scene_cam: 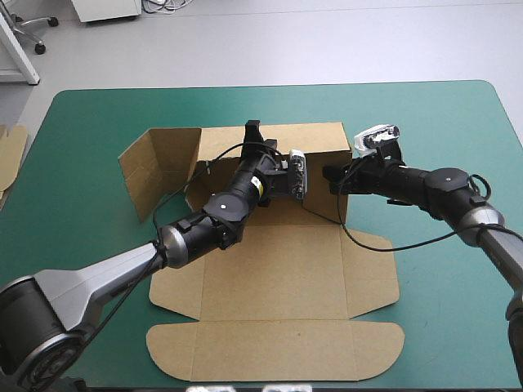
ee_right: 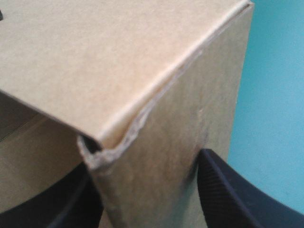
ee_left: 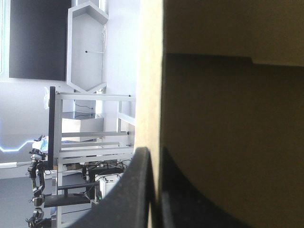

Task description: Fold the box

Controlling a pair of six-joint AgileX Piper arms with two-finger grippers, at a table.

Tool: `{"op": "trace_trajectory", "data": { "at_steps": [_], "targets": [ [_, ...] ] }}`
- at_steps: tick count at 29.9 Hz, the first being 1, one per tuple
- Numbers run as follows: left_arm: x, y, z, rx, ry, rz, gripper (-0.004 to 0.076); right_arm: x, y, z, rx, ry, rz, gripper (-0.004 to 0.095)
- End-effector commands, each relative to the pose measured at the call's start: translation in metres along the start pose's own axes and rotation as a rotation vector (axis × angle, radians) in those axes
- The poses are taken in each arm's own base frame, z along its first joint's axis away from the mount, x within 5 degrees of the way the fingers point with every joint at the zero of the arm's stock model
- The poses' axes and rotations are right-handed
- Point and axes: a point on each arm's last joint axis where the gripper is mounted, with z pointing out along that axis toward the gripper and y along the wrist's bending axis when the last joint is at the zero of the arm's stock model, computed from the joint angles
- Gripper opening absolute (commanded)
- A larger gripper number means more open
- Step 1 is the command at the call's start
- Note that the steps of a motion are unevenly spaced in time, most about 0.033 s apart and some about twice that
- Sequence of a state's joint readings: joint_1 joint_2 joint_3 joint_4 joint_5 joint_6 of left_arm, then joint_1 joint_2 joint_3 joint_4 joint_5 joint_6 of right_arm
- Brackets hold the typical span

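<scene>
— Two sets of jaws on one box (scene_cam: 270, 269)? Take it from the left.

— At the bench's (scene_cam: 82, 245) left edge lies a spare piece of board (scene_cam: 10, 155), well apart from the box, with bare teal-green cover between them. The box's left flap (scene_cam: 155, 167) stands raised and splays outward.

— And the left jaws?

— They are all but closed over the top edge of the far wall (scene_cam: 302, 135). One black finger (ee_left: 133, 199) sits on each face, with the sheet pinched between.

— The right side?

— The right jaws are half open and closing on the right wall (scene_cam: 323, 184), beside a creased corner where two panels meet. The board there looks frayed, and a finger (ee_right: 228, 190) presses its outer face.

— Where's the rest of the box?

— It lies flat in the middle of the bench, and the rounded lid flap (scene_cam: 278, 351) is close to the near edge. To the right of the box is wide bare cover, and beyond the far wall there is a narrower strip.
</scene>
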State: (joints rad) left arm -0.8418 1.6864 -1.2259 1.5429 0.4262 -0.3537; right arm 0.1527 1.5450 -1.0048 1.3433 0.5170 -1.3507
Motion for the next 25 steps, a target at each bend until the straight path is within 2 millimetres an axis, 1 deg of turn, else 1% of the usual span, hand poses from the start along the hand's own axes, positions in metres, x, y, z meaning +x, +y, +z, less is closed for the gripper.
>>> {"op": "trace_trajectory", "data": {
  "at_steps": [1, 7, 12, 18, 22, 25],
  "targets": [
    [-0.008, 0.012, -0.008, -0.017, -0.061, -0.058, -0.0014, -0.019, 0.011, -0.009, 0.017, -0.055, -0.033, 0.0487],
    [-0.007, 0.013, -0.008, -0.024, -0.047, -0.060, -0.0014, -0.020, 0.024, -0.001, 0.075, -0.058, -0.020, 0.0483],
    [-0.008, 0.020, -0.009, -0.044, -0.040, -0.076, -0.0013, -0.022, 0.026, 0.002, 0.135, -0.088, 0.081, 0.0482],
    [-0.009, 0.021, -0.007, -0.044, -0.035, -0.088, -0.0013, -0.021, 0.029, 0.003, 0.153, -0.081, 0.062, 0.0466],
    [-0.008, 0.019, -0.005, -0.040, -0.029, -0.092, -0.0013, -0.018, 0.028, 0.003, 0.166, -0.055, 0.062, 0.0433],
    [-0.008, 0.019, -0.005, -0.040, -0.027, -0.092, -0.0013, -0.017, 0.028, 0.003, 0.158, -0.040, 0.038, 0.0375]
  ]
}}
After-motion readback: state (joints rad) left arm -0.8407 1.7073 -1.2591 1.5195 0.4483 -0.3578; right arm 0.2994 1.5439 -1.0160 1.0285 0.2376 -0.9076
